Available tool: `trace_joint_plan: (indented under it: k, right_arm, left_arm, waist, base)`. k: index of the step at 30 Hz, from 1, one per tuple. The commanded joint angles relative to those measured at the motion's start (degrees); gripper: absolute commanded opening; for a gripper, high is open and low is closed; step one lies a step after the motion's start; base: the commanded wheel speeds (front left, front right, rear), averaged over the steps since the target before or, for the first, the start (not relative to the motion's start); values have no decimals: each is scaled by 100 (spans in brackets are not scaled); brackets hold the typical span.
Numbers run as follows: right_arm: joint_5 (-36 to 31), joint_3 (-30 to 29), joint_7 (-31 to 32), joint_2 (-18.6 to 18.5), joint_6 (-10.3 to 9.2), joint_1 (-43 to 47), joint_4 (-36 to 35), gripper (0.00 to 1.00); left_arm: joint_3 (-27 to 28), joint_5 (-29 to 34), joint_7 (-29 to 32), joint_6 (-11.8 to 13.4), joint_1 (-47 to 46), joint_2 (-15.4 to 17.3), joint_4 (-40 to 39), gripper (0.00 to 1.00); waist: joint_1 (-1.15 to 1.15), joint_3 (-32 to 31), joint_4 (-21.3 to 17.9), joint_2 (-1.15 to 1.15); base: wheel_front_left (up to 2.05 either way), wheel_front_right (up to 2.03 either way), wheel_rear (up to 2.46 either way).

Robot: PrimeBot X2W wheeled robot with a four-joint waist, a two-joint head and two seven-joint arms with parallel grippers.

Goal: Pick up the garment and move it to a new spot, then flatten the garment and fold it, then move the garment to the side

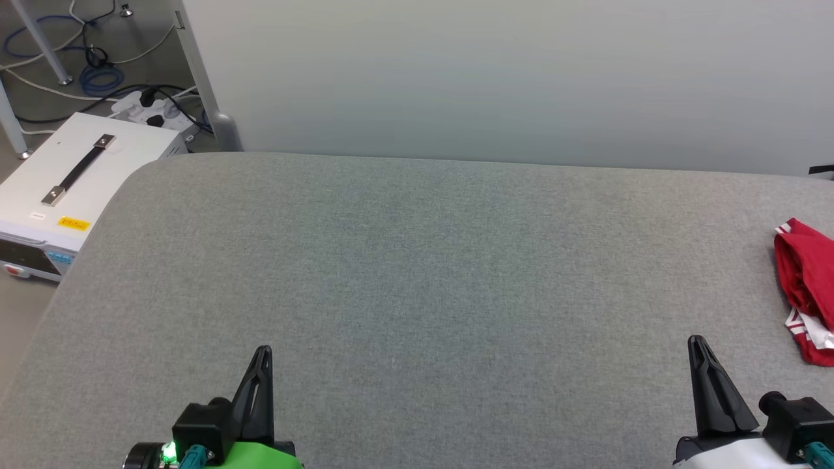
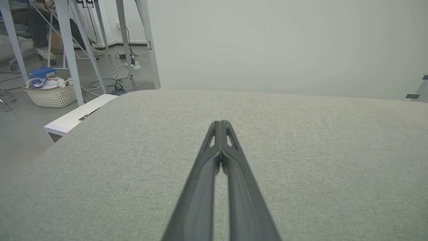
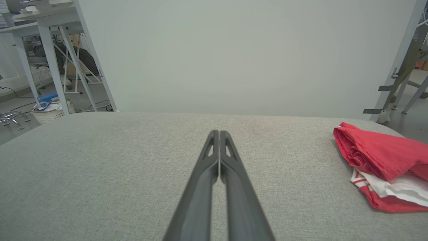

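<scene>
The garment (image 1: 808,286) is a crumpled red shirt with white and striped trim, lying at the far right edge of the grey table (image 1: 417,273); the right wrist view shows the garment (image 3: 381,164) bunched to the right of that gripper's fingers. My left gripper (image 1: 262,355) is held well above the table at the near left, shut with nothing in it; its fingertips meet in the left wrist view (image 2: 220,124). My right gripper (image 1: 697,344) stands at the near right, shut and empty (image 3: 219,134), a short way to the left of the garment and apart from it.
A white equipment box (image 1: 78,189) with a black handle sits on the floor off the table's left edge, with cables and a power strip (image 1: 146,111) behind it. A pale wall panel (image 1: 508,78) rises behind the table. A basket (image 2: 50,92) stands among table legs.
</scene>
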Motion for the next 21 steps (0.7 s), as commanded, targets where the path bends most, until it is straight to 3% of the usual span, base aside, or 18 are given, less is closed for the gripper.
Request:
trace_joint_plan:
  k: [1,21]
  right_arm:
    - [-51,8,33,10,0,-76,5,0]
    - [-197,29,267,34,-1,-224,21,0]
  left_arm:
    - [6,39,31,27,-58,-4,-34,0]
    - [36,118,260,82,-167,-9,-108,0]
  waist:
    - [0,3,-6,0]
    - [0,36,-88,0]
  base:
    - [0,0,0]
    - [0,0,0]
